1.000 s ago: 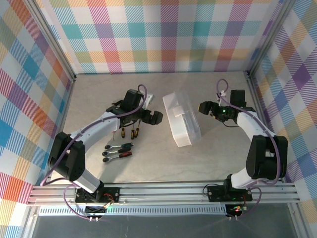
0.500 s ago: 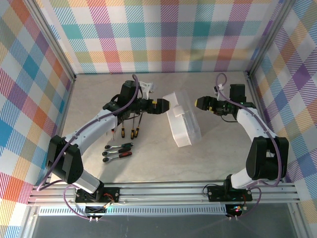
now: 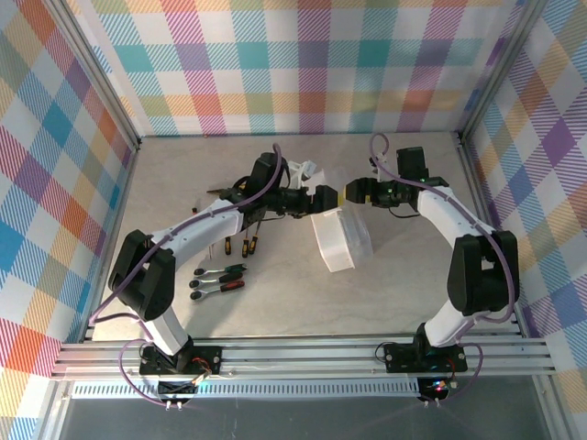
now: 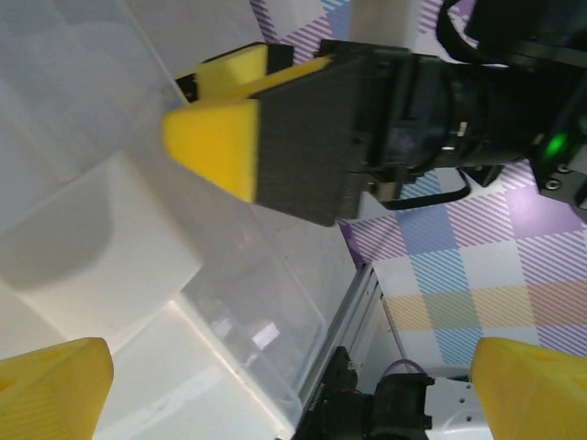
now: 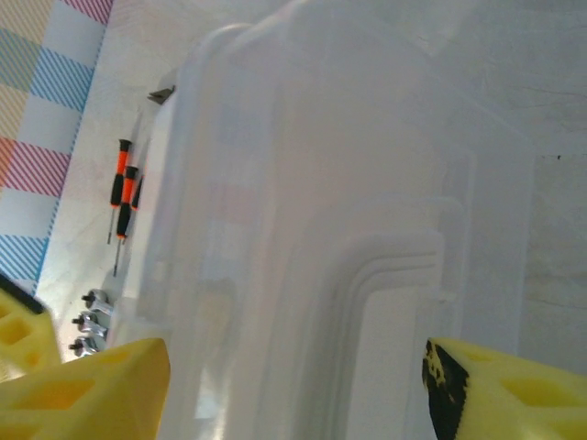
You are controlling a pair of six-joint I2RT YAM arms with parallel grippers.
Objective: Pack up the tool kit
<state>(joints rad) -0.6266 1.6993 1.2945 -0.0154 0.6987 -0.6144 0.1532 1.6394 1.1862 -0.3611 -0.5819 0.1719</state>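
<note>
The clear case point(image 3: 341, 243) lies mid-table, a little toward the far edge. At its far end the left gripper point(image 3: 324, 200) hangs with jaws spread wide, released. The right gripper point(image 3: 348, 193) faces it, fingers apart over the case; I cannot tell whether they pinch it. Screwdrivers point(image 3: 246, 240) and ratchets point(image 3: 218, 280) lie loose on the table point(image 3: 413, 293) left of the case.

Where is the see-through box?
In the top view the clear box sits mid-table, right of the screwdrivers, with the left hand and right hand at its far end.
</note>
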